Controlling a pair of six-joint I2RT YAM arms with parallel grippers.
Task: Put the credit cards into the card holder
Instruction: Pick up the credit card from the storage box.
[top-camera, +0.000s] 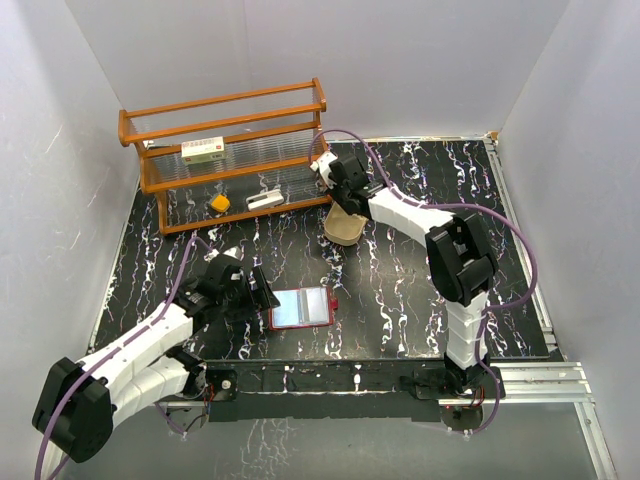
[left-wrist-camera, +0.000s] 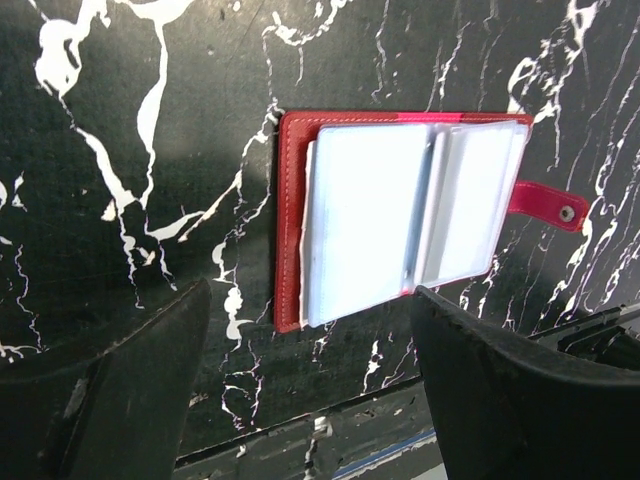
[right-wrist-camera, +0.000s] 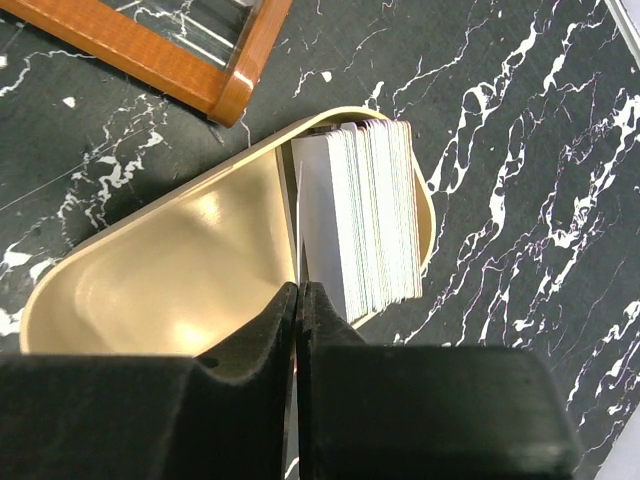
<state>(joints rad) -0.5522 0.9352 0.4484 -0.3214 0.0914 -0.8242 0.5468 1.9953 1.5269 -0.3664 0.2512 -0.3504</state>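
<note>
Now pale credit cards (right-wrist-camera: 365, 215) stand edgewise in tray (right-wrist-camera: 150, 270); right jaws clenched, left jaws spread.

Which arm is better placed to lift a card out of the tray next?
Right. The right gripper sits at the credit cards in the tan tray, jaws closed at the stack's edge. The left gripper is over the card holder.

The card holder (top-camera: 300, 308) lies on the surface (top-camera: 400, 290); behind it, the credit cards (right-wrist-camera: 365, 215) stand in a tray (right-wrist-camera: 150, 280) beside the rack (top-camera: 260, 160).
</note>
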